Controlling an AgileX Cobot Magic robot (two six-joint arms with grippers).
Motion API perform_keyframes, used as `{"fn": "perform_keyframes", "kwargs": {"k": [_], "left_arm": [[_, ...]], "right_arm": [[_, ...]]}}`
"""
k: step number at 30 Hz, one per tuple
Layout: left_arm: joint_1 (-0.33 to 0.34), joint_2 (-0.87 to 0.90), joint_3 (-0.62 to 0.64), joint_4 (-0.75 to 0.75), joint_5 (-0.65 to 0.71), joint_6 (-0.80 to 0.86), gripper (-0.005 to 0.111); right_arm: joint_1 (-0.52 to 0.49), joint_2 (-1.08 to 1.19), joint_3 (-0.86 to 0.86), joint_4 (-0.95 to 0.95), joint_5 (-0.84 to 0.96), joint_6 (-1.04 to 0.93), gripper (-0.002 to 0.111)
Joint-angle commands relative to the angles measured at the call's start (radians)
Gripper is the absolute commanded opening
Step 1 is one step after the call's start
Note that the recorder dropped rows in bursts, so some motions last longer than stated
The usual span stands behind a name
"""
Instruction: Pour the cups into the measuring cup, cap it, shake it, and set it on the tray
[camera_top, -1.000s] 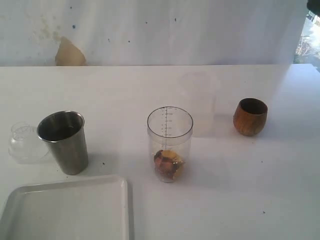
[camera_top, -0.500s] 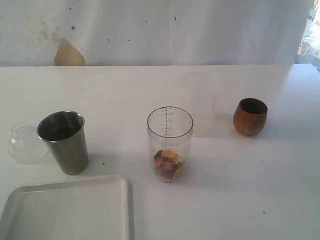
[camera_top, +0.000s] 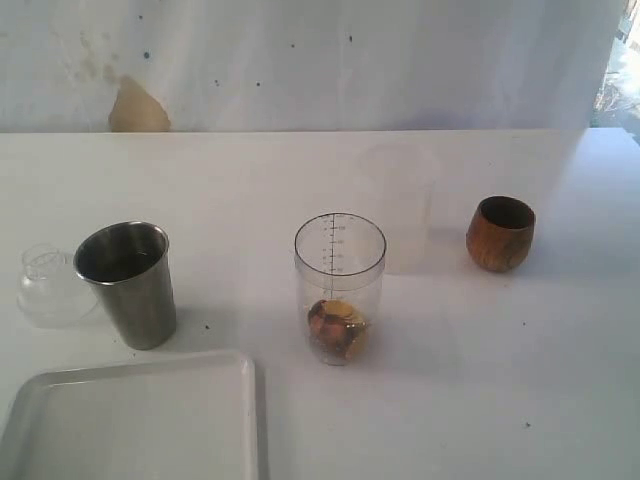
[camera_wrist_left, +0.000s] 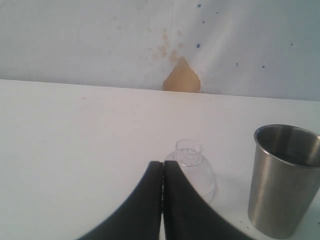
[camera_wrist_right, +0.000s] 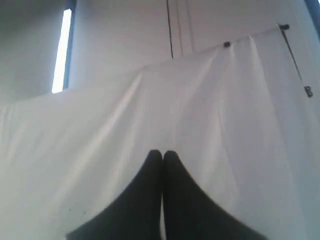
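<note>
The measuring cup (camera_top: 340, 285) stands in the middle of the desk (camera_top: 480, 400) (something brown lies at its bottom). The steel cup (camera_top: 127, 283), cap (camera_top: 48, 287) and tray (camera_top: 130, 420) are to its left, the wooden cup (camera_top: 500, 233) to its right. Both arms' jaws are clenched, empty.

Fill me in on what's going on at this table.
Nothing is being handled. The left gripper hangs shut and empty near the cap and steel tumbler; the right gripper, also shut, faces white cloth. The measuring cup stands uncapped with brownish pieces at its bottom, the wooden cup to its right, the tray at the front left.
</note>
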Motion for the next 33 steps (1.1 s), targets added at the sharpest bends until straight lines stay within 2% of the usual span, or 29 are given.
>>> {"fn": "perform_keyframes", "kwargs": {"k": [1, 7, 9, 11, 17, 30, 33], "left_arm": [[-0.001, -0.004, 0.003, 0.004, -0.007, -0.002, 0.001], [-0.001, -0.004, 0.003, 0.004, -0.007, -0.002, 0.001], [-0.001, -0.004, 0.003, 0.004, -0.007, -0.002, 0.001], [-0.001, -0.004, 0.003, 0.004, -0.007, -0.002, 0.001], [-0.001, -0.004, 0.003, 0.004, -0.007, -0.002, 0.001], [-0.001, -0.004, 0.003, 0.004, -0.007, -0.002, 0.001], [-0.001, -0.004, 0.003, 0.004, -0.007, -0.002, 0.001]], "right_arm": [[0.002, -0.029, 0.033, 0.108, 0.176, -0.132, 0.000], [0.002, -0.050, 0.033, 0.138, 0.592, -0.484, 0.000], [0.006, -0.109, 0.033, 0.138, 0.732, -0.566, 0.000], [0.006, -0.155, 0.033, 0.138, 0.796, -0.582, 0.000], [0.006, -0.181, 0.033, 0.143, 0.869, -0.584, 0.000], [0.006, -0.181, 0.033, 0.191, 1.174, -0.581, 0.000], [0.006, -0.181, 0.033, 0.196, 1.189, -0.543, 0.000]]}}
